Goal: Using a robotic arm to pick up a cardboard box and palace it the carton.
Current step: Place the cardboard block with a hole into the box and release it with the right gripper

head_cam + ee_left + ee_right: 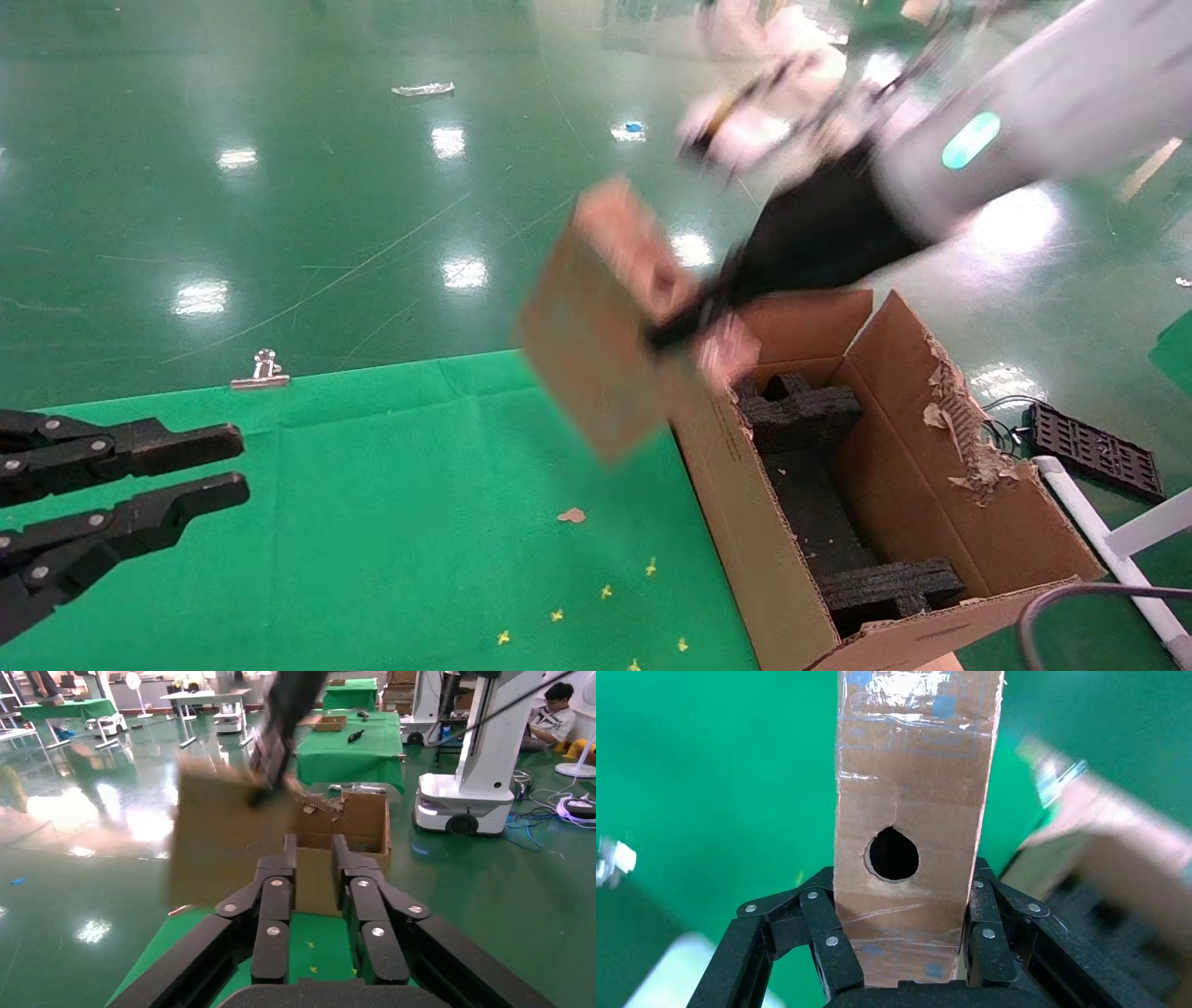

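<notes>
My right gripper point(694, 321) on the white robotic arm point(1006, 121) is shut on the cardboard box point(596, 317) and holds it tilted in the air, just left of the carton's far left corner. In the right wrist view the cardboard box point(912, 783) stands between the fingers point(831, 938), its narrow taped face with a round hole toward the camera. The carton point(745, 485) stands open on the right with black foam inserts point(801, 410) inside; it also shows in the left wrist view point(351, 822). My left gripper point(228, 466) is nearly shut and empty at the left edge, high over the green cloth.
A green cloth point(391, 522) covers the table, with small yellow bits and a cardboard scrap point(571, 514) on it. A metal clip point(262, 370) holds its far edge. A black grid piece point(1094, 452) and white frame lie right of the carton. Glossy green floor lies beyond.
</notes>
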### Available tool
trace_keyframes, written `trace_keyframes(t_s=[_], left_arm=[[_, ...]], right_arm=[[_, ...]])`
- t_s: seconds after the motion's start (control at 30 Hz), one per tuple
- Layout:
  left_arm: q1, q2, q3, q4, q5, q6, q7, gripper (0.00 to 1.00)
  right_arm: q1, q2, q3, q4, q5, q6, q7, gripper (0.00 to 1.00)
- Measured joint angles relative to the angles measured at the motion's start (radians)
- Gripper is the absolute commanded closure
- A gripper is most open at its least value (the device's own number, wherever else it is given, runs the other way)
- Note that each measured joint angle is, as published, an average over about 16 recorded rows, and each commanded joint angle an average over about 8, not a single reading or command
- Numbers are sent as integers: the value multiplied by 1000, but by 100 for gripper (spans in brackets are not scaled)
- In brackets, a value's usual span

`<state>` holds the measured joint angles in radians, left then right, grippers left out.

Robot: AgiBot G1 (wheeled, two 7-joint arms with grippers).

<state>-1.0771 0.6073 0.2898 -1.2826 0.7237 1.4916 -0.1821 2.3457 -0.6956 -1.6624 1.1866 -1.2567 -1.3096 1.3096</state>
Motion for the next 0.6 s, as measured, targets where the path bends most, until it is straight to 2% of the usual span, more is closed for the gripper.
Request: trace_keyframes(t_s=[0.2, 0.4, 0.43, 0.6], left_arm=[[0, 0, 0, 0, 0, 0, 0, 100], [0, 0, 1, 0, -1, 0, 0, 100], [0, 0, 1, 0, -1, 0, 0, 94], [0, 0, 1, 0, -1, 0, 1, 32]], right_arm=[[82, 88, 25, -100, -55, -9, -93, 100], [126, 148, 5, -202, -139, -52, -125, 100], [128, 155, -1, -218, -152, -61, -127, 100], [112, 183, -34, -292, -192, -101, -133, 100]])
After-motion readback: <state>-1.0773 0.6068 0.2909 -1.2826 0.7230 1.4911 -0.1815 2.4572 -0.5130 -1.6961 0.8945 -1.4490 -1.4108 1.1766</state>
